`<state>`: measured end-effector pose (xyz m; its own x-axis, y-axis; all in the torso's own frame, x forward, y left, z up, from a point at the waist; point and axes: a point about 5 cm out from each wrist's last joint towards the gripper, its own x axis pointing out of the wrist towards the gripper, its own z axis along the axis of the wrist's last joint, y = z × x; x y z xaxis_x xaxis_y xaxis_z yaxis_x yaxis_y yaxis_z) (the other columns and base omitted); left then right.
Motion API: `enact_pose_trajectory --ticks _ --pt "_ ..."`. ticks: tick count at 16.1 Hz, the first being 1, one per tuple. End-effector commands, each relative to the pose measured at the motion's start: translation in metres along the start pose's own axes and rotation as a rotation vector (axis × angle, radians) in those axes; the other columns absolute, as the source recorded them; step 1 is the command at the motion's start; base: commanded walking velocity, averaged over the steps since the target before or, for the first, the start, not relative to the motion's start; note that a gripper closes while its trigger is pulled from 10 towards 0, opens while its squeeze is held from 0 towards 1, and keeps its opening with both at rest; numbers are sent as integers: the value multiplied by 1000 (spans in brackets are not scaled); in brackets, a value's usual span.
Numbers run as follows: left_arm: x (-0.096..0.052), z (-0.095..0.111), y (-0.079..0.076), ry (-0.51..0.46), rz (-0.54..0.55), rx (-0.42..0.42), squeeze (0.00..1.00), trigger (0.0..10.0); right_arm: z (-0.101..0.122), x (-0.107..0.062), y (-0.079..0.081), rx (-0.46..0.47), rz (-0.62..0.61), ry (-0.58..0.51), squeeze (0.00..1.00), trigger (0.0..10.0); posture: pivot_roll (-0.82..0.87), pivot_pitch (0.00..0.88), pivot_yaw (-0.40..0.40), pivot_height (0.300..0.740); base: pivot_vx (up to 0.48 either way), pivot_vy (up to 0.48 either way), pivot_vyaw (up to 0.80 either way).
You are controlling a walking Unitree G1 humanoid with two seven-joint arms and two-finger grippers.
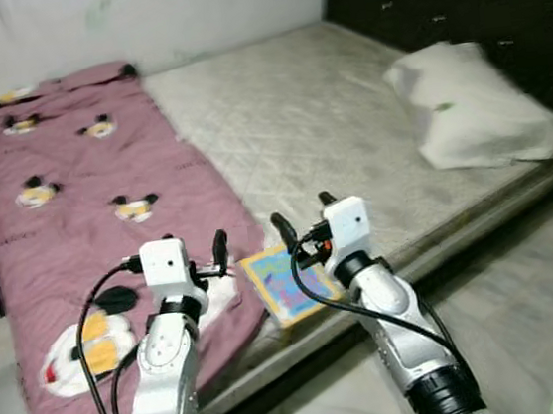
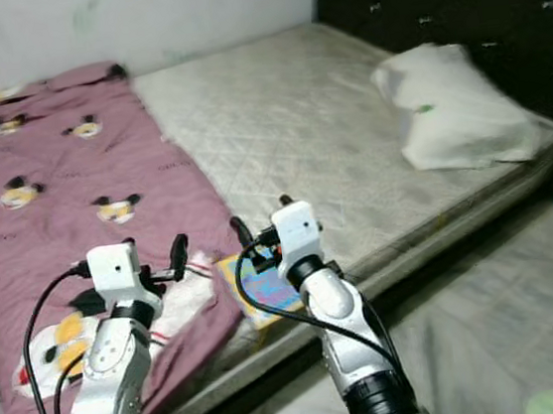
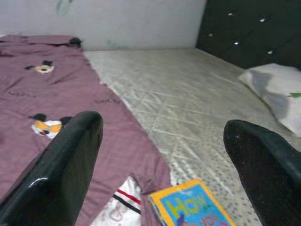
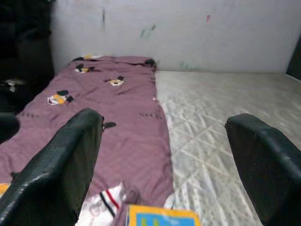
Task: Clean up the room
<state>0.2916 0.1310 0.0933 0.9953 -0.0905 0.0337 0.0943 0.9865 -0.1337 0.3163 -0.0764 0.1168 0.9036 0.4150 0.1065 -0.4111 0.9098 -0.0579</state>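
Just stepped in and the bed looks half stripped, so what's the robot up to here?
It stands at the edge of the mattress with both arms raised and nothing in either hand. The left hand and the right hand are both open, the right one hovering over a colourful book lying near the mattress edge. A maroon cartoon-print blanket covers the robot's left part of the bed, and a white pillow lies on the far right.

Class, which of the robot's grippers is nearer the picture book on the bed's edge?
Right. The right gripper hovers just above the picture book; the left gripper hangs beside it, over the purple blanket.
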Motion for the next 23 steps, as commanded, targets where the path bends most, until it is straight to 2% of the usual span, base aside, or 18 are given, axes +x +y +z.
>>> enact_pose_trajectory --ticks 1,6,14,23 --pt "0 -1 -6 -3 4 -19 0 10000 -1 -3 -9 -6 -29 6 0 10000 32 84 0 740 0 0 0" --pt "2 -2 -6 17 9 -21 0 10000 1 -2 -9 -20 -19 -8 0 10000 31 81 1 740 0 0 0" --pt "2 -2 -10 13 -27 -27 0 10000 0 -3 -8 -25 -9 -8 0 10000 30 79 1 740 0 0 780" --pt "1 -2 -11 11 -54 -42 0 10000 -1 -2 -10 -23 -21 -1 0 10000 33 77 -1 740 333 0 47"
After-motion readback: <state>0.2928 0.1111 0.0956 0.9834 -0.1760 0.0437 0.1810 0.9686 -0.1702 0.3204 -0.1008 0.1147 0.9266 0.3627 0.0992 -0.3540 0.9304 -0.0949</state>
